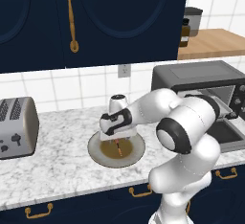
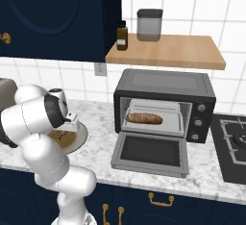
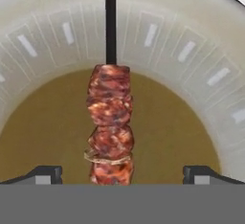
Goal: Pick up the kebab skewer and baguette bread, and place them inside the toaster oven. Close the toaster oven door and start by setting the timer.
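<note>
Marble counter (image 1: 57, 156) is carrying the plate (image 1: 98, 152) with the kebab skewer (image 1: 117, 148) under the lowered gripper (image 1: 117, 138); rightward, the baguette bread (image 2: 143, 118) is lying inside the toaster oven (image 2: 166, 87), toaster oven door (image 2: 150, 153) dropped; close up, fingertips (image 3: 47, 174) are standing apart, flanking the skewer.
</note>
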